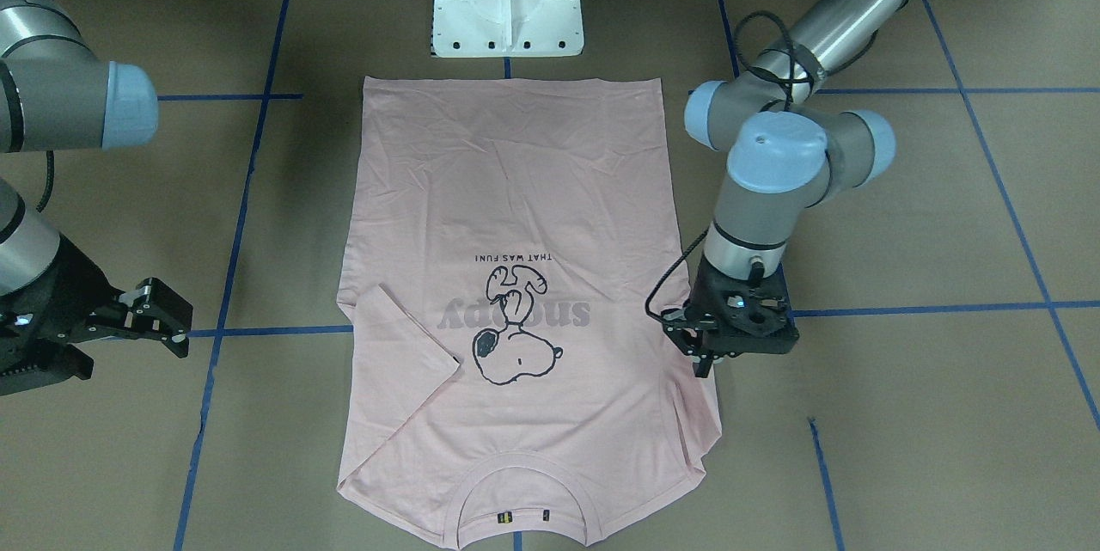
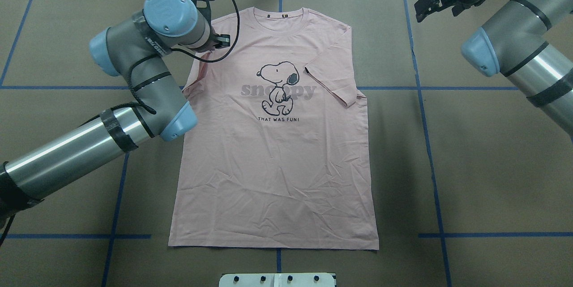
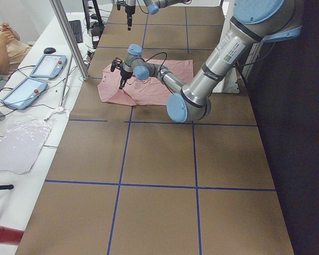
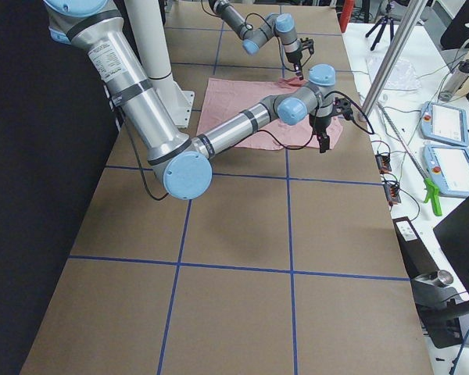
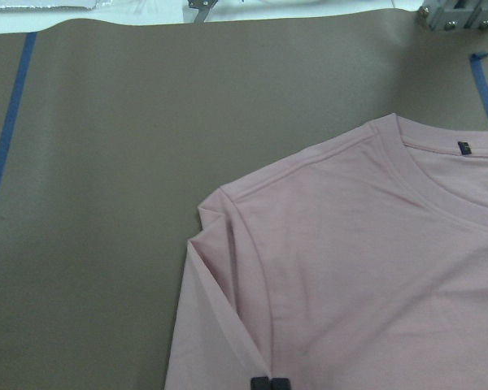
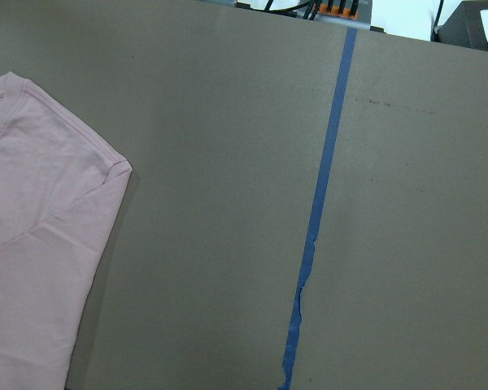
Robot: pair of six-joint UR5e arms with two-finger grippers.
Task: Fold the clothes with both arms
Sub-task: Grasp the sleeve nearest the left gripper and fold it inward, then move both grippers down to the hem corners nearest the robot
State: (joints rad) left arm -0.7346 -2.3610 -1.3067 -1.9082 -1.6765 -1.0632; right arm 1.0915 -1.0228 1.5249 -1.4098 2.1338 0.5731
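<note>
The pale pink T-shirt lies flat on the brown table, print side up, neckline away from the robot's base. One sleeve is folded in over the chest, beside the dog print. My left gripper points down at the opposite shoulder, where the other sleeve is bunched. In the left wrist view its fingertips are shut together on the pink cloth, and creases run toward them. My right gripper hovers open off the shirt's side, holding nothing. Its wrist view shows only the shirt's shoulder corner.
The white pedestal base stands at the shirt's hem end. Blue tape lines grid the brown table. Beyond the neckline side, a metal post, tablets and a seated person line the table's edge.
</note>
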